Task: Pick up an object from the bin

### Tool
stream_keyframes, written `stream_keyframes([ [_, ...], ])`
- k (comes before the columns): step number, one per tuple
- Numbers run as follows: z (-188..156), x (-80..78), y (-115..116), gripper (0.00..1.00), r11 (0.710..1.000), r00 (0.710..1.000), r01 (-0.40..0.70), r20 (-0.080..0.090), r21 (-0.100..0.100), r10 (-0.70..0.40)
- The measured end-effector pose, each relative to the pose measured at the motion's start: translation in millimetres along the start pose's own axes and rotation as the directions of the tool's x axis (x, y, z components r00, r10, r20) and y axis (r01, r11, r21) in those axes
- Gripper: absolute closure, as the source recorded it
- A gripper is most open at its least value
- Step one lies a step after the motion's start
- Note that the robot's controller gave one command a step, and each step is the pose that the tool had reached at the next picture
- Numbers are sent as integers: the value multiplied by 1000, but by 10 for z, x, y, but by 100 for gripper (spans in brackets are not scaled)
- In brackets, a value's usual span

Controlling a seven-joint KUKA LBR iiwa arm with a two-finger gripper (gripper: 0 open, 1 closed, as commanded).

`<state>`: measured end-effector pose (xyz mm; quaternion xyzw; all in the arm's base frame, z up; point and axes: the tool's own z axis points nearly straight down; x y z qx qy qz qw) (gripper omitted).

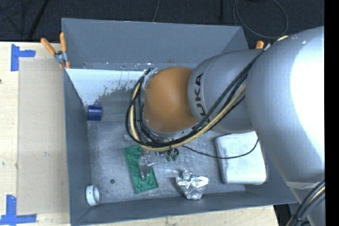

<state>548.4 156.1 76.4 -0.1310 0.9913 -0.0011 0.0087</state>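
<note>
Your green flat board looks thin, stiff and light, so take it across its long edges; it lies flush on the floor of the bin, front left. The gripper is right over it, but you cannot tell whether it is apart or together.

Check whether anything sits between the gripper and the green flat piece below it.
Nothing visible does. The gripper is directly over the green flat piece near the bin's front. The crumpled foil lies apart to its right in the camera view, and the white block is farther right.
</note>
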Motion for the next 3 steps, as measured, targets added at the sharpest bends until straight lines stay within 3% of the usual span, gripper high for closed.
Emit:
stream_keyframes([
  [1,-14,-2,1,100,1000,1000,-4,-1,-2,4],
  [2,-1011,14,40,100,999,999,43,-10,-5,-43],
  [3,-1955,-32,96,100,997,997,79,-7,-6,-79],
])
